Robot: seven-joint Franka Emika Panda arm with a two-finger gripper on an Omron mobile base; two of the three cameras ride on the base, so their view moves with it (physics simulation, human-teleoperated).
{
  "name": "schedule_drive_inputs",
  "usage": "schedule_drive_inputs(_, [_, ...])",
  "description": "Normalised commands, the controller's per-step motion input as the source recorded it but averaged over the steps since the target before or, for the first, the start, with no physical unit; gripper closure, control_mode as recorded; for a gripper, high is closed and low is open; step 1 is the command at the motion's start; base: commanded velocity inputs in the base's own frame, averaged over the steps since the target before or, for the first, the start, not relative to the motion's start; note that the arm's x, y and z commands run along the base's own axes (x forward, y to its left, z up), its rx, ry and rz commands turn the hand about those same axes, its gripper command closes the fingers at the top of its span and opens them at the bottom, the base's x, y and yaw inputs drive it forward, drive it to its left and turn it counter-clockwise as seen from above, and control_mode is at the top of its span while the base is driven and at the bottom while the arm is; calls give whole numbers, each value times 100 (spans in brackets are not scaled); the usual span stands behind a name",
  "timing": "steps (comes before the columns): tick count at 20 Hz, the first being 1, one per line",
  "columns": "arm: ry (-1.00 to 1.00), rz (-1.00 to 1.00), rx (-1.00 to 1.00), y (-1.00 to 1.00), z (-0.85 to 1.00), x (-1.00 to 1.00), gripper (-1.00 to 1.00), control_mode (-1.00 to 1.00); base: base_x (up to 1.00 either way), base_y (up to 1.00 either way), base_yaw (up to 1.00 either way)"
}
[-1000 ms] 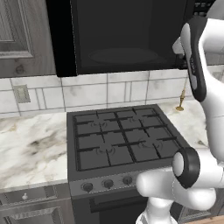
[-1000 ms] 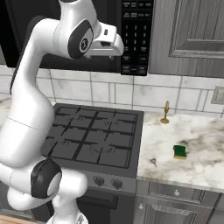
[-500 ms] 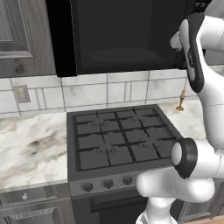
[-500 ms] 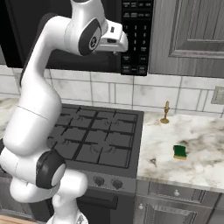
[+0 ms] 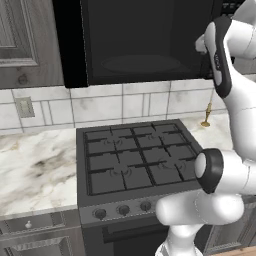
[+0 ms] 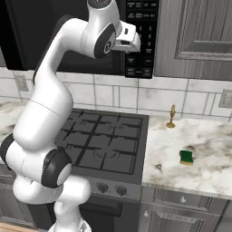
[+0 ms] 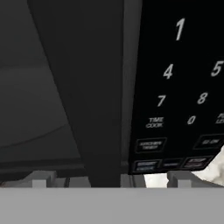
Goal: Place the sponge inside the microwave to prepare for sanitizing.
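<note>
The sponge point(image 6: 186, 157), yellow with a green top, lies on the marble counter right of the stove, far below my hand. The black microwave point(image 5: 145, 40) hangs over the stove with its door point(image 5: 69, 42) shut, and a round plate point(image 5: 142, 63) shows dimly in its dark interior. My gripper point(image 6: 131, 43) is raised in front of the microwave, at the seam between the door and the keypad point(image 6: 142, 36). In the hand view the keypad point(image 7: 175, 87) is close ahead. The gripper point(image 7: 109, 179) is open, its tips wide apart with the microwave's dark door handle between them.
A black gas stove point(image 5: 135, 160) sits under the microwave. A slim brass stand point(image 6: 171, 117) is at the back of the right counter point(image 6: 204, 145), near the tiled wall. Grey wood cabinets point(image 6: 195, 36) flank the microwave. More marble counter point(image 5: 35, 165) lies left of the stove.
My hand has shifted a little to the right along the microwave's front, toward the keypad, with the upper arm rising. The sponge has not moved.
</note>
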Motion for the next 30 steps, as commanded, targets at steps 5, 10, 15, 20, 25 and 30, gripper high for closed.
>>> schedule_drive_inputs(5, [0,0,4,0,0,35,-100,-100,0,0,0])
schedule_drive_inputs(10, [0,0,5,0,2,28,-100,-100,0,0,0])
schedule_drive_inputs(15, [0,0,2,-1,0,36,-100,-100,0,0,0])
schedule_drive_inputs(20, [-2,0,1,0,-1,33,100,-100,0,0,0])
schedule_drive_inputs(25, [-3,0,1,1,0,23,100,-100,0,0,0])
schedule_drive_inputs(30, [-2,-1,0,5,0,18,100,-100,0,0,0])
